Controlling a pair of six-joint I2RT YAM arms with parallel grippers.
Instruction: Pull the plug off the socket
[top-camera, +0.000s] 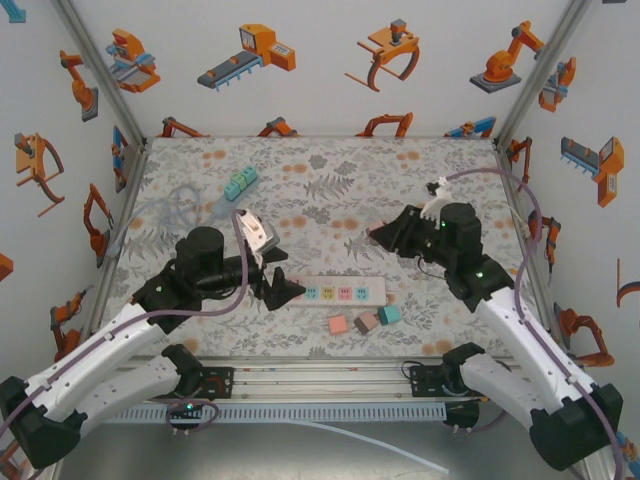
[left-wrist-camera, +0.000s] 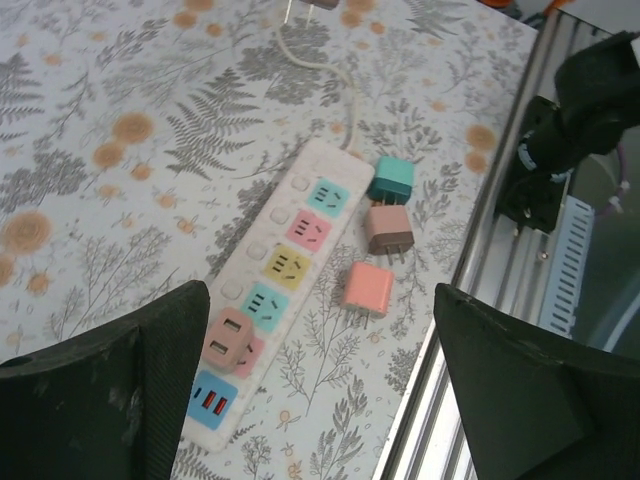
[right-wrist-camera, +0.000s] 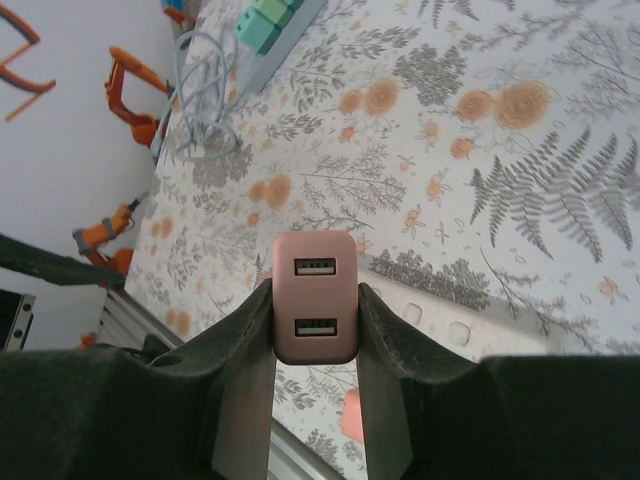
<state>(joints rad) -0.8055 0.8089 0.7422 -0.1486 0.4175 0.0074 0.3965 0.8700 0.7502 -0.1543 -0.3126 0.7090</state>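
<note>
**Pink charger in right claw; one plug seated in the strip**

Right gripper (top-camera: 378, 236): clenched on a pink charger (right-wrist-camera: 315, 298). Its two USB ports face the wrist camera, and the fingers (right-wrist-camera: 240, 340) press on both sides. From above, this claw hangs behind the white power strip (left-wrist-camera: 285, 265), apart from it.

Left gripper (top-camera: 285, 288): released. Its fingers (left-wrist-camera: 140, 390) are spread wide with nothing between them. It is placed at the strip's left end.

The strip lies flat on the floral table (top-camera: 330, 170), near the front edge. A pinkish plug (left-wrist-camera: 228, 340) sits in the socket next to the blue USB end, between the open left fingers as the wrist camera sees it.

Lying loose just beside the strip on the near side are a teal plug (left-wrist-camera: 390, 180), a brown plug (left-wrist-camera: 388, 230) and a salmon plug (left-wrist-camera: 366, 290), close together in a row.

At the far left is a second strip (top-camera: 240, 185) carrying teal plugs.
</note>
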